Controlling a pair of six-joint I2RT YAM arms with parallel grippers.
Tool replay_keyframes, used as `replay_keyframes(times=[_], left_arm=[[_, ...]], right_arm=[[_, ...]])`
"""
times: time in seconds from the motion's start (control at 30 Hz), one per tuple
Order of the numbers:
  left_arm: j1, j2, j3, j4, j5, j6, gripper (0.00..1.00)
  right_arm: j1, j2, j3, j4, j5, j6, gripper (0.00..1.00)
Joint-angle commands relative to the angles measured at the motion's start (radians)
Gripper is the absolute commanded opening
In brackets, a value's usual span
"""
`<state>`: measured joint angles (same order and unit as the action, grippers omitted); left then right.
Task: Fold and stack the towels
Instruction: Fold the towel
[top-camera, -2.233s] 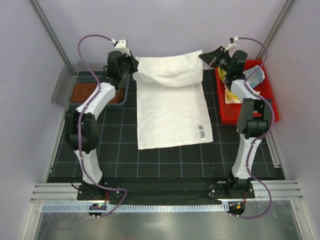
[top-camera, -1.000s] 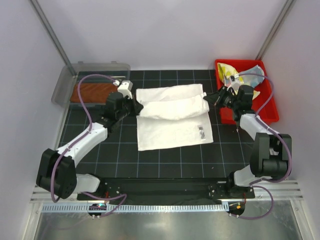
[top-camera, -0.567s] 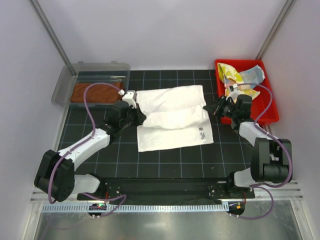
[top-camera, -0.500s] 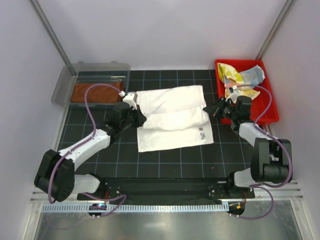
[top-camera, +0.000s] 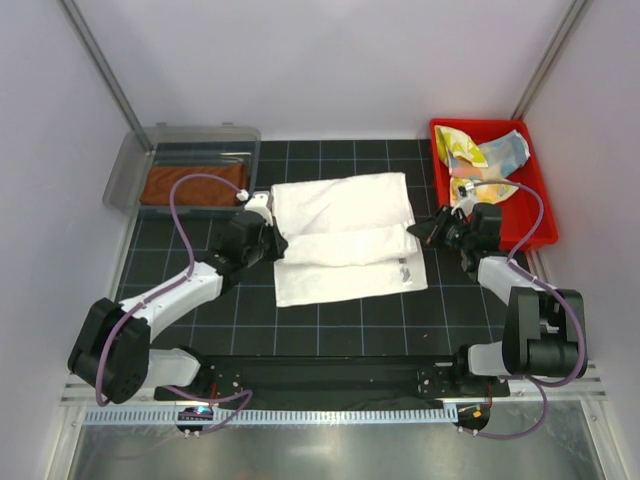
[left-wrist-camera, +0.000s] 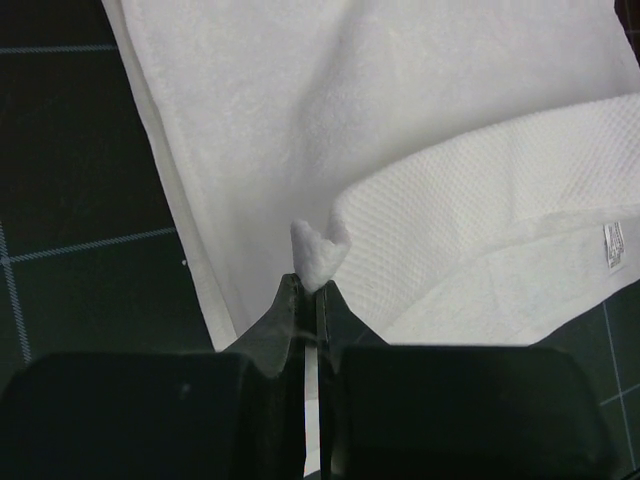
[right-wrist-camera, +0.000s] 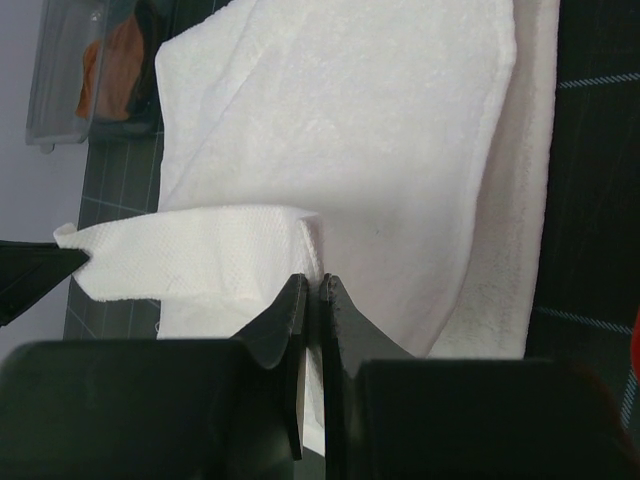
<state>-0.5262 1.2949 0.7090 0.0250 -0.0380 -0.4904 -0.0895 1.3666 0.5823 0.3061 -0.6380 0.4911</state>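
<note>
L gripper (left-wrist-camera: 308, 285) pinched shut on one corner of the white towel (top-camera: 345, 205); R gripper (right-wrist-camera: 311, 285) clamped on the opposite corner of the same hem. Held taut btwn them so the flap lays flat, prob. a half-fold. Towel sits mid-mat (top-camera: 350, 330); held hem runs left-right, free hem toward arm bases.

White towel (top-camera: 340, 215) label (top-camera: 403, 268) print unreadable

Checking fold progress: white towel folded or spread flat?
Partly folded: white towel has its far edge doubled over, held by left pincer and right pincer.
</note>
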Motion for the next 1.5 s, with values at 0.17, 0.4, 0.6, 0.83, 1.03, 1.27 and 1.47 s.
replay_keyframes(times=[0.17,0.4,0.6,0.83,1.03,1.27,1.47], left_arm=[[-0.018,-0.039,0.004,-0.005,-0.065,0.004,0.00],[-0.041,-0.039,-0.020,-0.007,-0.065,-0.010,0.11],[-0.075,-0.072,-0.066,-0.048,-0.114,-0.043,0.32],[-0.123,-0.199,-0.172,-0.062,-0.122,-0.079,0.48],[-0.136,-0.359,-0.256,-0.076,-0.053,-0.122,0.50],[-0.136,-0.396,-0.220,-0.134,-0.141,-0.154,0.66],[-0.109,-0.075,0.107,-0.319,-0.143,-0.099,0.71]], right_arm=[[-0.006,-0.049,-0.012,0.047,0.017,-0.005,0.08],[-0.006,-0.057,-0.058,0.048,0.043,-0.005,0.14],[-0.006,-0.110,-0.088,-0.027,0.086,0.015,0.28],[-0.006,-0.322,-0.168,-0.251,0.276,0.007,0.38],[-0.007,-0.480,-0.196,-0.366,0.342,0.049,0.39],[-0.004,-0.367,-0.022,-0.395,0.339,0.044,0.47],[0.082,0.059,0.358,-0.629,0.340,-0.103,0.47]])
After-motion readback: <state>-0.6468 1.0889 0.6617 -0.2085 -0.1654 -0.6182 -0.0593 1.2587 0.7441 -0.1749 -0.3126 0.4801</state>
